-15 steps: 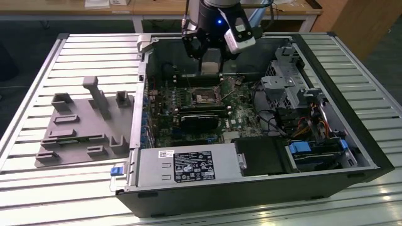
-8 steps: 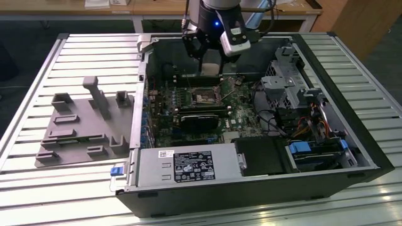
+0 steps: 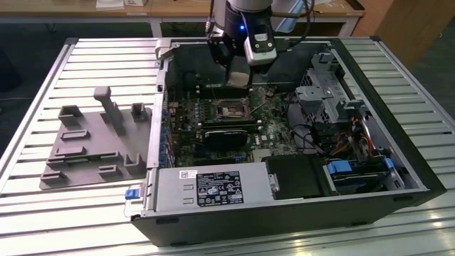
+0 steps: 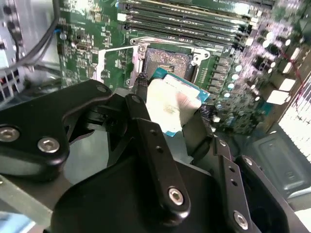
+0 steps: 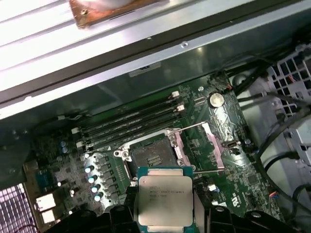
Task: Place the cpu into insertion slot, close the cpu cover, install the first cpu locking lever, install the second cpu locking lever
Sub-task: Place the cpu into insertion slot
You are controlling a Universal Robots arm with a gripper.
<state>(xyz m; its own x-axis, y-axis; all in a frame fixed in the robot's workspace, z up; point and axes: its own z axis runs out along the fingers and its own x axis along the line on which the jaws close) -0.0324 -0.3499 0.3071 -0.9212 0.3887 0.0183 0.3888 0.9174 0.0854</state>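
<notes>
In the first wrist view, we see the cpu (image 5: 165, 199) gripped by the tool (image 5: 165, 221), its pale metal top facing the camera and its green edge showing along the side that faces the insertion slot (image 5: 154, 160). The tool's fingers are closed on two opposite sides of the chip, which the second wrist view makes plain: one black finger (image 4: 141, 104) presses on one side of the cpu (image 4: 171, 97) and the other on the far side. The relation that matters here is that the slot lies just beyond the chip's leading edge and lower than it, so the chip hangs beside the socket and not squarely over it. We judge the chip's edges to run nearly parallel with the socket's rim, though the second wrist view suggests a slight tilt. The slot's dark centre is bare, and the cpu cover (image 5: 213, 144) stands swung open on the side away from the memory slots (image 5: 131, 121). In the exterior view, the tool (image 3: 238, 80) hangs inside the open computer case (image 3: 284, 224), near the insertion slot (image 3: 231, 110), and the case rests on the slatted tabletop (image 3: 85, 213).
</notes>
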